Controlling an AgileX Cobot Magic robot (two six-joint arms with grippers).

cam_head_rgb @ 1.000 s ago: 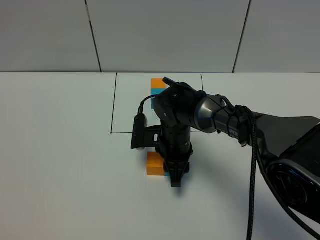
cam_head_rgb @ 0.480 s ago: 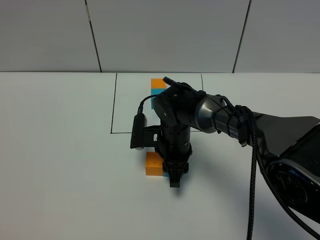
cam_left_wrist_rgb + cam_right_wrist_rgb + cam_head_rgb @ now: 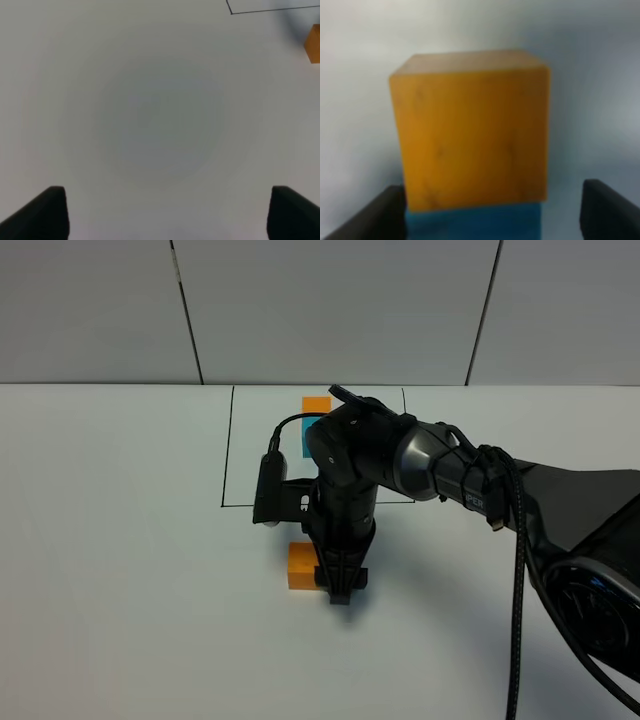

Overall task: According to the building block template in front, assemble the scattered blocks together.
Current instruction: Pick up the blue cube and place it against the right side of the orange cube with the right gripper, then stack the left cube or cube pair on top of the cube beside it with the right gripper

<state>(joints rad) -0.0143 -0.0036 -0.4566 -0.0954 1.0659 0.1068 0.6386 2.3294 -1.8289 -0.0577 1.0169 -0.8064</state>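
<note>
Right arm reaches across the middle of the table (image 3: 110, 540), and my right gripper (image 3: 338, 590) points straight down just outside the near line of the black frame (image 3: 228, 450). The right wrist view has the orange cube (image 3: 472, 135) and the teal cube (image 3: 475, 222) pressed face to face with no gap. The teal one sits between the fingers (image 3: 610, 210). Jaws are parted: one finger is at the teal cube's edge, the other stands clear of it with table showing between, so no grip.

From the high camera I only get the orange cube (image 3: 299, 566), just left of the gripper. The teal cube is hidden behind the gripper there.

The building block template (image 3: 317, 404) is at the far side inside the frame, orange end far. Only a teal sliver shows on its near side, and the arm covers the rest.

My left gripper (image 3: 175, 212) is out of the high view. Its wrist camera shows both fingertips (image 3: 55, 212) wide apart over bare table with nothing between them, so it's open. The orange cube (image 3: 314, 44) is at the picture's edge, near a frame corner.
</note>
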